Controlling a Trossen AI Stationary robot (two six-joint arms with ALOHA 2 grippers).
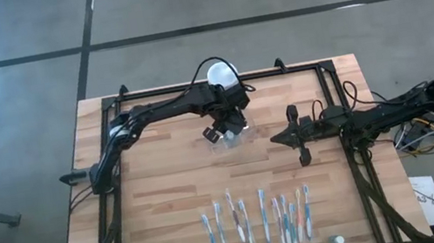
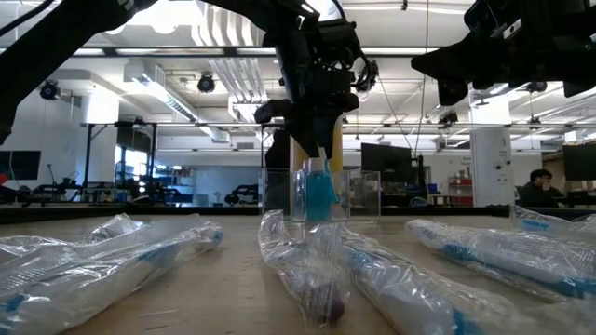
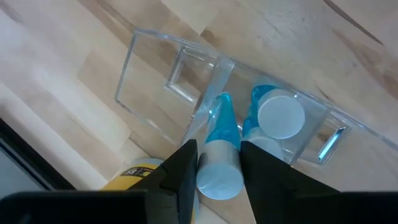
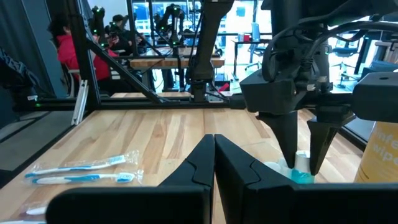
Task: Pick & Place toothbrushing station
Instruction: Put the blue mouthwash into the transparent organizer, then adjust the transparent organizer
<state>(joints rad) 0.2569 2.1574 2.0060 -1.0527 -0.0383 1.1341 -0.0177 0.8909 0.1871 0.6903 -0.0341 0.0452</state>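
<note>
Clear plastic, the toothbrushing station (image 3: 186, 81) has rectangular compartments, one holding blue-and-white toothpaste tubes. Left gripper (image 3: 217, 171) pinches another toothpaste tube above it; right gripper (image 4: 214, 163) waits pressed together.

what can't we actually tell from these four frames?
- The station's outline in the high view: the left arm covers it.
- The small white object near the table's front edge: too small to identify.
- The yellow jar: cut off by the left end effector.
</note>
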